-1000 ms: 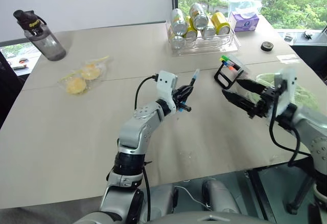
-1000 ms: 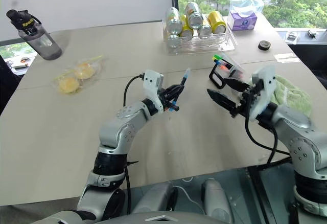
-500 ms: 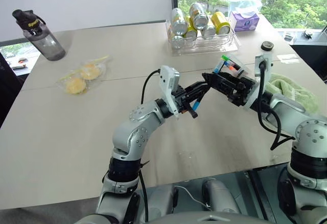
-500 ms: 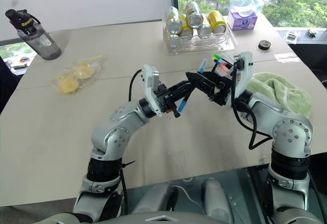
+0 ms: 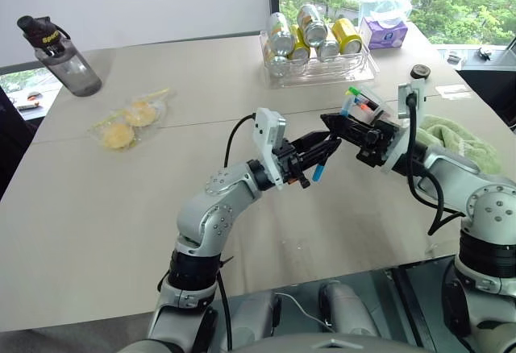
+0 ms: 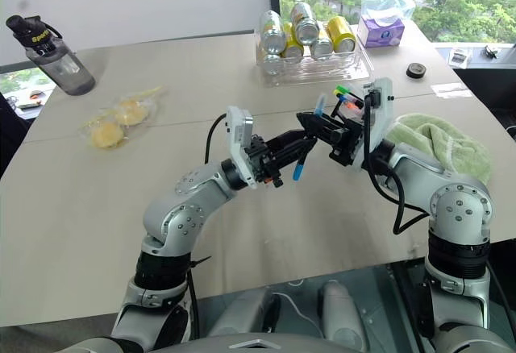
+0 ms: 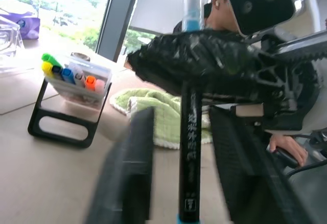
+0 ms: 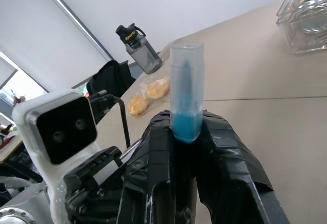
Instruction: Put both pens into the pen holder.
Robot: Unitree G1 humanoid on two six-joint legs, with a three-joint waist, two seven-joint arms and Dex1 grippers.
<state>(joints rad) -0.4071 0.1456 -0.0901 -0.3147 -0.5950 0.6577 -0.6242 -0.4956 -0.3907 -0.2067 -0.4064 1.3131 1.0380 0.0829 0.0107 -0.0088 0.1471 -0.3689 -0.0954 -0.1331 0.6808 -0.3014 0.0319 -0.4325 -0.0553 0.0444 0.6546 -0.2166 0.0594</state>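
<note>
Mid-air handover above the bench: right gripper [image 6: 310,121] jaws clenched on the blue-ended pen [image 6: 300,164], left gripper [image 6: 284,150] jaws released around its barrel. Next move, as judged: carry it to the pen holder [image 5: 363,110], just behind

Desk [image 5: 97,208] layout: bottle [image 5: 60,56] at the far left corner; bagged food [image 5: 129,118] in front of it, a little to its right. Tray of cans [image 5: 318,51] at far centre-right, tissue box [image 5: 383,32] just to its right. Pen holder [image 6: 348,105] in front of the tray, toward the right edge. Towel [image 6: 439,142] right of the holder. Pen [image 6: 305,153] held above the desk centre, between both arms.
</note>
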